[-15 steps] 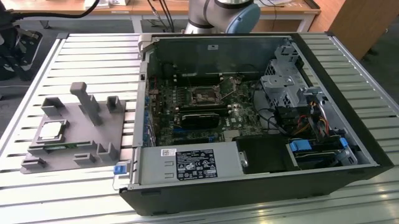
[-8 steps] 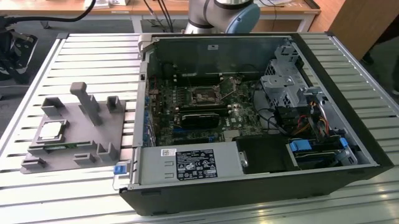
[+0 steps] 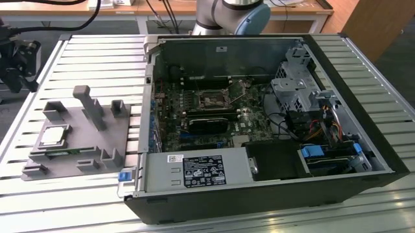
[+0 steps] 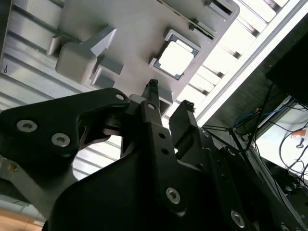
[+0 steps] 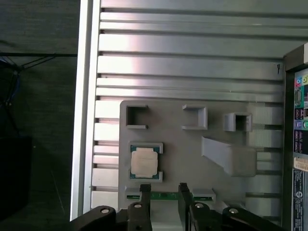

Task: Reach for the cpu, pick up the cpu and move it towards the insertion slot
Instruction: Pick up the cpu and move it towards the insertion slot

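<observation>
Print shows on the open computer case [image 3: 259, 145]: a small white sticker [image 3: 174, 158] and a larger black label [image 3: 204, 171] on the grey box in the lower middle of the exterior view. Both are too small to read.

The cpu [image 3: 53, 135] is a flat square chip with a pale silver top and a thin rim. It lies in a framed pocket of the grey tray [image 3: 97, 141] at the exterior view's left, on the slatted metal surface [image 3: 97, 53]. It also shows in both wrist views [image 5: 145, 161] [image 4: 175, 59]. A thin green memory stick [image 5: 163, 196] lies in the tray just beside it.

The insertion slot [image 3: 213, 100], a silver frame around a dark centre, sits on the board inside the case, well apart from the chip.

The pincer [image 5: 164, 188] [image 4: 171, 95] is released, its black fingers [image 5: 145, 192] spread with nothing between them. It hangs over the tray's edge by the green stick, near the chip and not touching it.
</observation>
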